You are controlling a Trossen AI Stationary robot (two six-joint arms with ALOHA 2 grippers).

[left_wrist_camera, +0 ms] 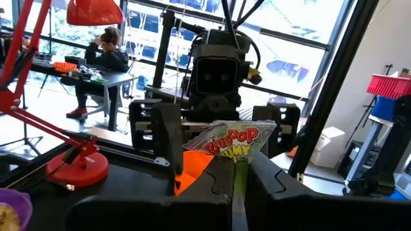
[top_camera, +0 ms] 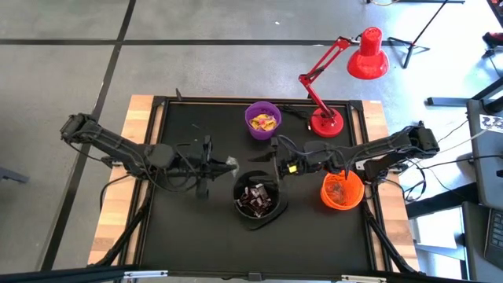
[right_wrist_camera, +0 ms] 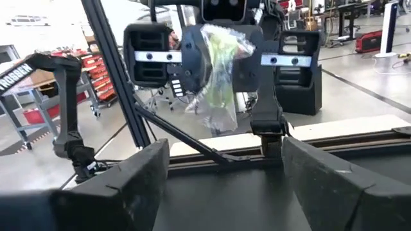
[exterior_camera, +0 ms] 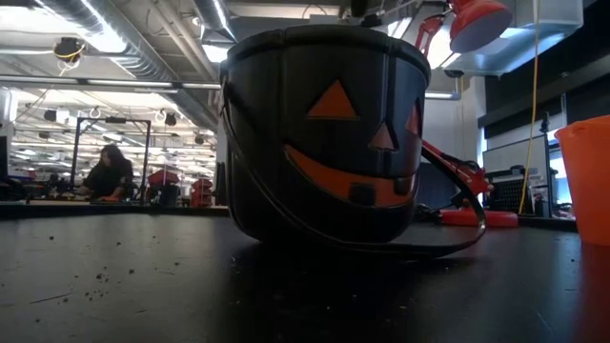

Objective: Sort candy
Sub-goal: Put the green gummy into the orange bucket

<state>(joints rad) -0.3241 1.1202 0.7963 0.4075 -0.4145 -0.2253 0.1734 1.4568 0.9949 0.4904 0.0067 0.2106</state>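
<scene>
Here, a clear-wrapped candy point(left_wrist_camera: 234, 142) printed "Ring Pop Gummy" is held pinched between the fingers of the left gripper point(top_camera: 228, 164), above the table point(top_camera: 189, 228) just left of the black pumpkin-faced bowl point(top_camera: 259, 198). From the right wrist view the same wrapper point(right_wrist_camera: 218, 70) is seen hanging from that gripper, facing the right arm. The right gripper point(top_camera: 263, 156) is stretched toward it from the right, its fingers point(right_wrist_camera: 125, 176) spread wide with nothing between them; a gap between the two grippers is seen from above. Dark wrapped pieces point(top_camera: 257, 196) are piled in the black bowl, yellow pieces point(top_camera: 262, 121) lie in the purple bowl point(top_camera: 263, 130) at the far side, and reddish pieces point(top_camera: 339, 190) are seen in the orange bowl point(top_camera: 343, 203) on the right. A red desk lamp point(top_camera: 336, 79) stands at the far right corner. A seated person point(left_wrist_camera: 106, 61) is visible in the room beyond.
</scene>
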